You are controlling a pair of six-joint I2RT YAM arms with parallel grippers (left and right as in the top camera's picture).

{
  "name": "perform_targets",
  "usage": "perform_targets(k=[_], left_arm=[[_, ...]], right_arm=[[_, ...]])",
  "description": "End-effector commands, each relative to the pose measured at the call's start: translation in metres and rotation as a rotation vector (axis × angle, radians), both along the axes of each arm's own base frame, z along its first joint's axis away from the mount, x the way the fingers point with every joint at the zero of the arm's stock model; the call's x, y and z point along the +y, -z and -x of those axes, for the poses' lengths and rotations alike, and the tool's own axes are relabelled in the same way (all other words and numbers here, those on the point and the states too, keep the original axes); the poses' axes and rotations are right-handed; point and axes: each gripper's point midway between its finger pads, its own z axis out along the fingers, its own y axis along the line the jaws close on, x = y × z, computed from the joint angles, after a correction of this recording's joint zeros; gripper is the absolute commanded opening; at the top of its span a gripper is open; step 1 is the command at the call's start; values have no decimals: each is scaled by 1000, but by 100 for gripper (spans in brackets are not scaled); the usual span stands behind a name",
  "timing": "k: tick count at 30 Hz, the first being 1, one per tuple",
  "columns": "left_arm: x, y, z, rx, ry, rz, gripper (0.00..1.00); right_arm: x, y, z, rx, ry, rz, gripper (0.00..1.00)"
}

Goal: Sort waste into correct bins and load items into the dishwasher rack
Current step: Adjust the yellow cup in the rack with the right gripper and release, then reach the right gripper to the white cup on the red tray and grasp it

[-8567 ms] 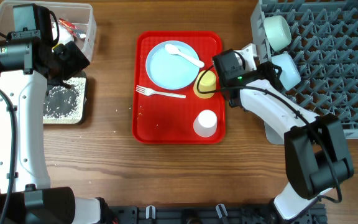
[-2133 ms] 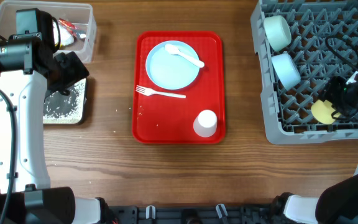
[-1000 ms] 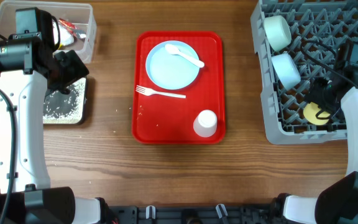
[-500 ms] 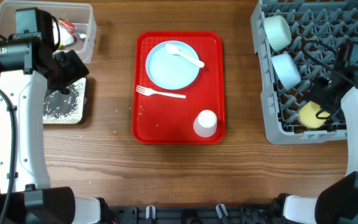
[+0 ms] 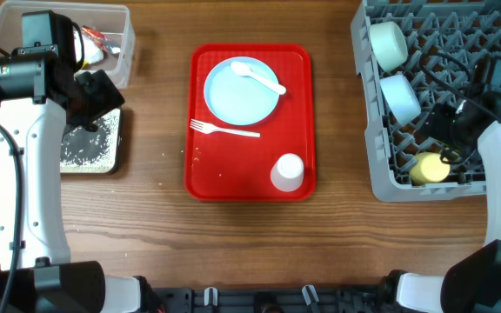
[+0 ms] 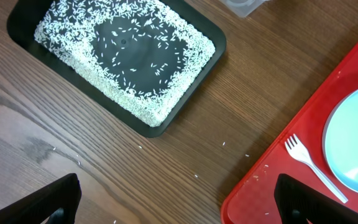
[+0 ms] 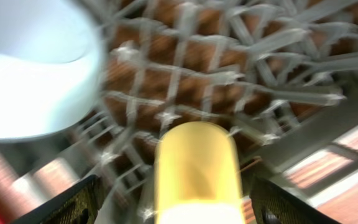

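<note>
**Right gripper open over rack, next pick lies left**

Right gripper (image 7: 178,199) hangs over the near-left part of the rack (image 5: 381,187). Its jaws are spread, with a gap on each side of the yellow cup (image 5: 428,169), so nothing is gripped. That cup lies on its side among the tines in the rack's near-left corner, long axis roughly left-right in the overhead view. Two bowls (image 5: 388,43) sit further back along the rack's left edge.

Left gripper (image 6: 179,196) is wide open and empty. It hovers over bare wood between the black tray (image 6: 194,87) and the red tray (image 5: 233,187).

Key relation — everything left to load is on the red tray, well to the left of the right gripper.
- White cup (image 5: 287,171) stands at the tray's near-right corner. It is the item closest to the right arm and probably the next pick.
- Plate (image 5: 237,96) sits far-centre with the spoon (image 5: 259,78) on it.
- Fork (image 5: 224,130) lies just near of the plate, long axis left-right, tines left — closer to the left arm.

Can't tell whether the white cup is mouth-up.
</note>
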Motion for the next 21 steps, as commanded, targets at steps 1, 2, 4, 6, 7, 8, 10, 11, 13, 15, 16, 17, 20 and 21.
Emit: perform_targets(k=[1, 2, 4, 6, 7, 8, 10, 11, 13, 15, 16, 17, 20, 21], left_arm=[[0, 1, -2, 3, 8, 7, 100], [0, 1, -2, 3, 8, 7, 100], [-1, 1, -2, 3, 8, 7, 100], [0, 1, -2, 3, 8, 7, 100], [0, 1, -2, 3, 8, 7, 100], [0, 1, -2, 3, 8, 7, 100], [0, 1, -1, 4, 7, 6, 100], [0, 1, -1, 4, 7, 6, 100], [0, 1, -2, 4, 7, 6, 100], [0, 1, -1, 4, 7, 6, 100], [0, 1, -1, 6, 7, 6, 100], [0, 2, -1, 8, 7, 6, 100], [0, 2, 1, 14, 6, 2, 100], [1, 2, 2, 18, 5, -3, 100]], right_arm=[[49, -62, -30, -209, -236, -151, 82], [60, -74, -33, -234, -268, -159, 83], [83, -97, -36, -267, -347, -147, 84], [118, -113, -40, -294, -453, -148, 87], [133, -116, -41, -301, -496, -152, 88], [157, -118, -42, -307, -561, -149, 90], [192, -113, -40, -293, -636, -136, 93], [212, -109, -38, -277, -679, -131, 93], [245, -94, -31, -228, -759, -118, 94], [269, -75, -23, -163, -808, -87, 95], [280, -62, -20, -119, -826, -60, 96], [286, -51, -17, -84, -835, -41, 97], [302, -20, -9, 19, -880, -27, 97], [305, -5, -6, 73, -886, -18, 97]])
